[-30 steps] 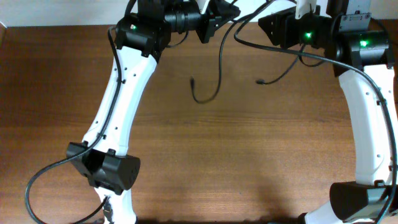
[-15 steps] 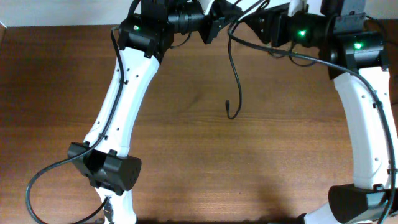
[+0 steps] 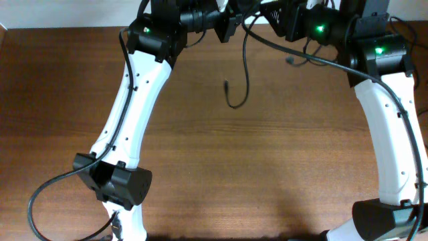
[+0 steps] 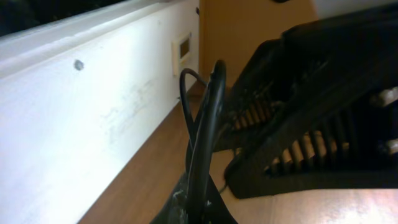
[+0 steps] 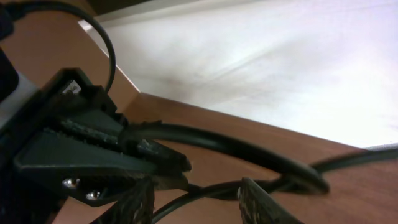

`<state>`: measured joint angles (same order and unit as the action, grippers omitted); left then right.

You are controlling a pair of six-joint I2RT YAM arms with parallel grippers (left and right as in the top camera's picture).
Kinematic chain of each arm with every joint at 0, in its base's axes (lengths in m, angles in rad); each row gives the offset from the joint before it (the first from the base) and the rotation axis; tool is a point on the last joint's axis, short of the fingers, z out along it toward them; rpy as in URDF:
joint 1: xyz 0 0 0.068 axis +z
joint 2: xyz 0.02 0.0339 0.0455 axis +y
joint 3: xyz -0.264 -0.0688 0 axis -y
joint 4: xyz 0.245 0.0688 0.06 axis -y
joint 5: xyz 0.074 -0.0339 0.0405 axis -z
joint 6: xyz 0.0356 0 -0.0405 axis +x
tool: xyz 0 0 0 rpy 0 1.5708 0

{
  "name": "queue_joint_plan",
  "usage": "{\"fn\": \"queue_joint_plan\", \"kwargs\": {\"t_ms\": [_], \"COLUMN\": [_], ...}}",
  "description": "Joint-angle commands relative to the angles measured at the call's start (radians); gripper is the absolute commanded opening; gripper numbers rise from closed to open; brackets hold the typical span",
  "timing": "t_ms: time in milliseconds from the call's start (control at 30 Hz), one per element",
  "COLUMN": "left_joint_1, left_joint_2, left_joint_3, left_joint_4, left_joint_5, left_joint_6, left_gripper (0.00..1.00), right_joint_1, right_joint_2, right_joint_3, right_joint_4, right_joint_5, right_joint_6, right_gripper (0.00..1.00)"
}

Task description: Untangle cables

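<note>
overhead: the two grippers meet at the top centre of the frame, the left gripper (image 3: pixel 227 28) facing the right gripper (image 3: pixel 275 20) with only a small gap between them. the cables (image 3: pixel 245 59) are strung between them. one strand drops from there toward the middle of the frame and curls back up in a hook to a small plug end (image 3: pixel 226 85) over the brown table (image 3: pixel 267 167). a second plug end (image 3: pixel 289 61) hangs further right, beside the right arm.

left wrist: at the bottom centre the left gripper (image 4: pixel 196 211) is clenched on a cable (image 4: pixel 202 143), which rises straight out of its tips and bends into a loop near the upper middle. the black body of the right gripper (image 4: pixel 311 124) fills the right half, close against that loop. a white wall (image 4: pixel 81 124) covers the left.

right wrist: the right gripper (image 5: pixel 196 202) has its fingers (image 5: pixel 261 202) apart at the bottom edge, and a thin strand passes through the gap without being pinched. a thicker-looking strand (image 5: pixel 242 149) arcs across the middle, coming out of the left gripper (image 5: pixel 93 155) at lower left.
</note>
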<state>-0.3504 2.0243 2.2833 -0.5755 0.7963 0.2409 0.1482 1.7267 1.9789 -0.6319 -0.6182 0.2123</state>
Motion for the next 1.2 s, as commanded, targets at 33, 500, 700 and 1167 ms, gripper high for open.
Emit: {"fn": "queue_joint_plan", "kwargs": {"t_ms": [33,500,700,1167], "left_joint_1": [0.007,0.014,0.013,0.012], "left_joint_2": [-0.037,-0.039,-0.039,-0.039], "left_joint_3": [0.016,0.016,0.016,0.016], "left_joint_4": [0.052,0.16,0.221,0.287], "left_joint_5": [-0.039,-0.198,-0.229,-0.229], "left_joint_6": [-0.02,-0.046,-0.077,-0.106], "left_gripper": [0.0,0.0,0.0,0.0], "right_joint_1": [-0.004,-0.019,-0.019,-0.011], "right_joint_2": [-0.019,0.011,0.064,0.127], "right_joint_3": [0.018,0.018,0.018,0.018], "right_joint_4": [0.068,0.195,0.305,0.479], "right_joint_5": [0.009,0.092,0.093,0.103], "right_joint_6": [0.079,0.19,0.351,0.549], "right_gripper": [0.44,0.44,0.44,0.43]}}
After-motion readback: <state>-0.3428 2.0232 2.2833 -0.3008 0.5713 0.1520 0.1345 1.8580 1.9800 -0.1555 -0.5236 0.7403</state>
